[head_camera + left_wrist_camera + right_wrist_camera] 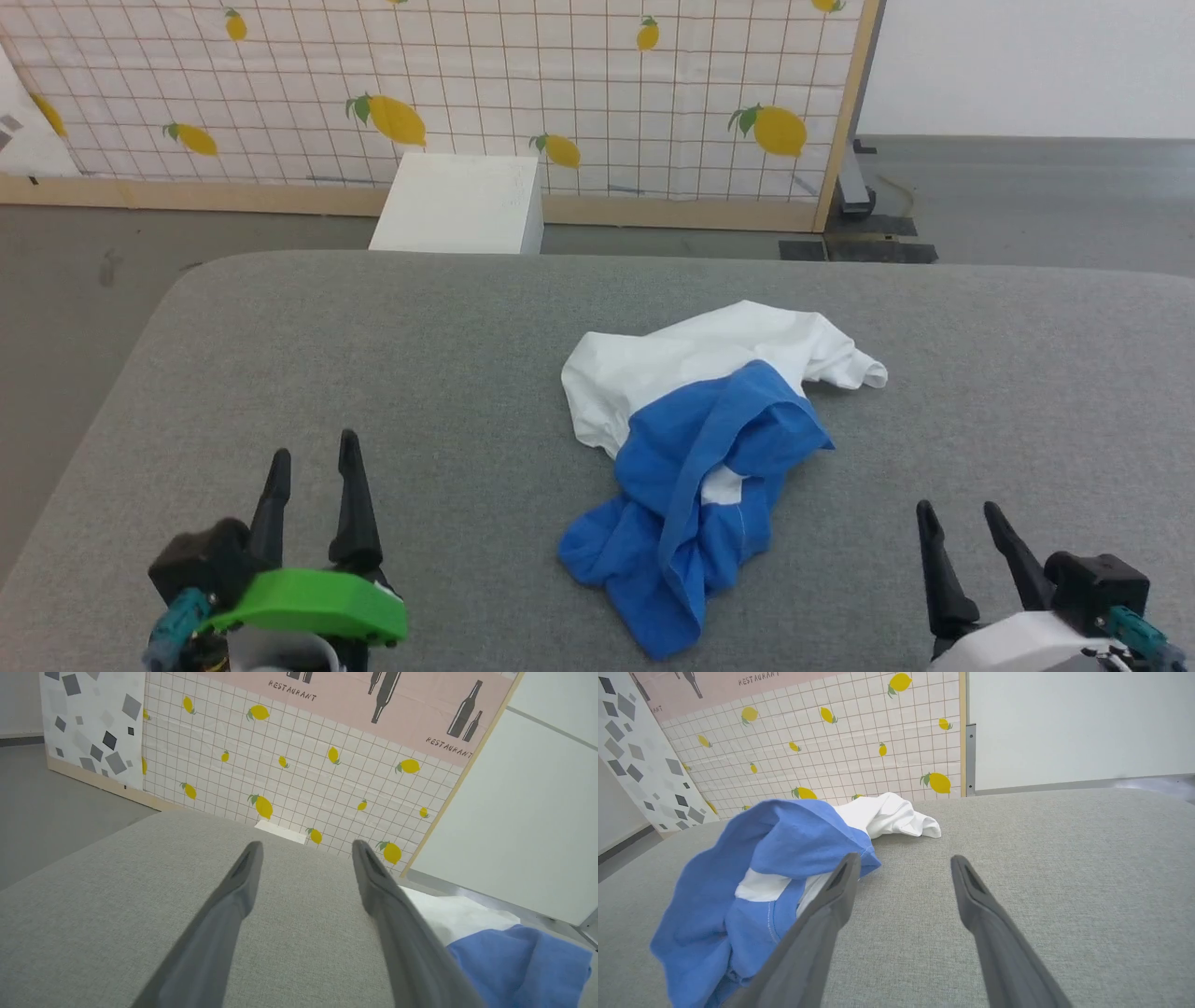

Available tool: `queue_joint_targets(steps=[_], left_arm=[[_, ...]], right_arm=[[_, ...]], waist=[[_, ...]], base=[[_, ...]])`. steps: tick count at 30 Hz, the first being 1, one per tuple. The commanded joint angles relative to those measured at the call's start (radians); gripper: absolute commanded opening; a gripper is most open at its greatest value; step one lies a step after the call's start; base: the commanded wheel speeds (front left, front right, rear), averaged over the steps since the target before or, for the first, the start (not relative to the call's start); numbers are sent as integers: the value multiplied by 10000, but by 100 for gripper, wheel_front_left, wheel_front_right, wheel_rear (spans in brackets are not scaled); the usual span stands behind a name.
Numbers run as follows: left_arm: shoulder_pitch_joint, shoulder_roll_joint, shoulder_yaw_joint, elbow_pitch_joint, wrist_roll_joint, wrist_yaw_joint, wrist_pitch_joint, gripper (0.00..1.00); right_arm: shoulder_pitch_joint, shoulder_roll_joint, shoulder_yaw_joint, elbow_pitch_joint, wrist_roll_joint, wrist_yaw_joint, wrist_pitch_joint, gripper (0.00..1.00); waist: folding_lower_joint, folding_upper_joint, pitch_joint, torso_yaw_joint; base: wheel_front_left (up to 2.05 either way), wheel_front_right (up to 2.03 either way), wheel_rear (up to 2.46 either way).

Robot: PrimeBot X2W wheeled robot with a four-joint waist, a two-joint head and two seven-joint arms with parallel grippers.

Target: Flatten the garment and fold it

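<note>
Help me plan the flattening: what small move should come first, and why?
Probably bring the right gripper toward the garment: the shirt lies crumpled in a heap on the grey table, nearer that side, and both grippers, the left gripper too, are open and apart from it.

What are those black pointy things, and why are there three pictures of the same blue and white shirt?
They are a robot's fingers. Each arm ends in a gripper with two long dark fingers. One picture comes from a camera on its head, showing the left gripper and the right gripper. The other two come from cameras on its wrists, looking along the fingers. On the grey fabric-covered table lies a crumpled cotton shirt, white with bright blue sleeves. Both grippers are open and hold nothing. The shirt waits to be flattened and folded.
</note>
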Motion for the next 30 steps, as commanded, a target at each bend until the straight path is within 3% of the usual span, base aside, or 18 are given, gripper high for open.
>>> queue_joint_targets(steps=[1,5,11,16,19,25,26,27,28,30], left_arm=[[202,-180,162,-157,296,-114,-34,100],[531,-686,452,-340,940,-385,-34,100],[489,-1023,577,-129,1547,-776,-35,100],[237,-1196,723,-72,1805,-1031,-35,100],[123,-1272,763,-68,1888,-1148,-35,100],[59,-1350,844,15,1933,-1245,-35,100],[57,-1356,852,21,1935,-1254,-35,100],[50,-1362,854,29,1930,-1273,-35,100],[43,-1365,868,34,1926,-1274,-35,100],[29,-1371,879,45,1914,-1288,-35,100]], right_arm=[[-179,3,150,-78,16,-15,178,100],[-728,3,881,-282,146,-15,1157,100],[-1832,3,2452,-663,528,-15,3626,100],[-2591,3,2709,-688,767,-15,5275,100],[-2892,3,2744,-594,756,-15,5799,100],[-3213,3,2782,-291,686,-15,5825,100],[-3231,3,2770,-234,697,-15,5832,91],[-3267,3,2750,-193,671,-15,5798,38],[-3299,3,2756,-184,660,-15,5726,0],[-3351,3,2814,-170,615,-15,5604,0]], waist=[[1,0,122,31],[1,0,295,100],[1,0,556,353],[1,0,880,716],[1,0,1072,961],[1,0,1273,1291],[1,0,1293,1325],[1,0,1328,1370],[1,0,1339,1391],[1,0,1367,1433]], base=[[0,0,0],[0,0,0],[0,0,0],[0,0,0],[0,0,0],[0,0,0],[0,0,0],[0,0,0],[0,0,0],[0,0,0]])
